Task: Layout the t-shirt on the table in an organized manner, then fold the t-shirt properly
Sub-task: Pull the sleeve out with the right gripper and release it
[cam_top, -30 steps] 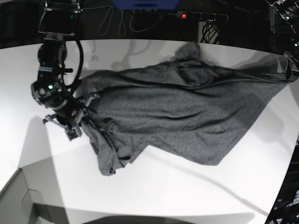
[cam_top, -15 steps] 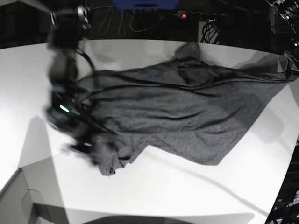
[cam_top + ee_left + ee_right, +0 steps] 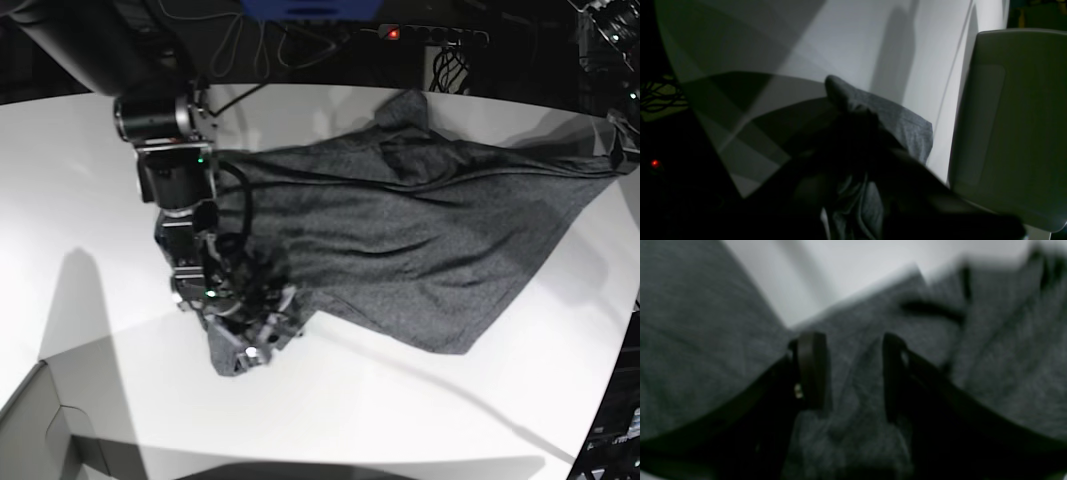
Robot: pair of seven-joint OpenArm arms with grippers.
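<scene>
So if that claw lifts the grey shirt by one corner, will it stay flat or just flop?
Probably flop: the t-shirt already lies wrinkled and bunched near the right tool. It looks thin and light, so it should drape and drag across the smooth table rather than hold shape.

A dark charcoal heather-grey knit t-shirt (image 3: 420, 230) lies spread but rumpled across the large smooth white table (image 3: 400, 420), bunched into folds at its left end.

T-shirt (image 3: 420, 240): dark charcoal heather grey, plain, no print. Table (image 3: 60, 200): plain white, grey shadow bands. Right claw (image 3: 853, 373): black fingers. Box corner (image 3: 40, 430) beside table edge: pale grey.
</scene>
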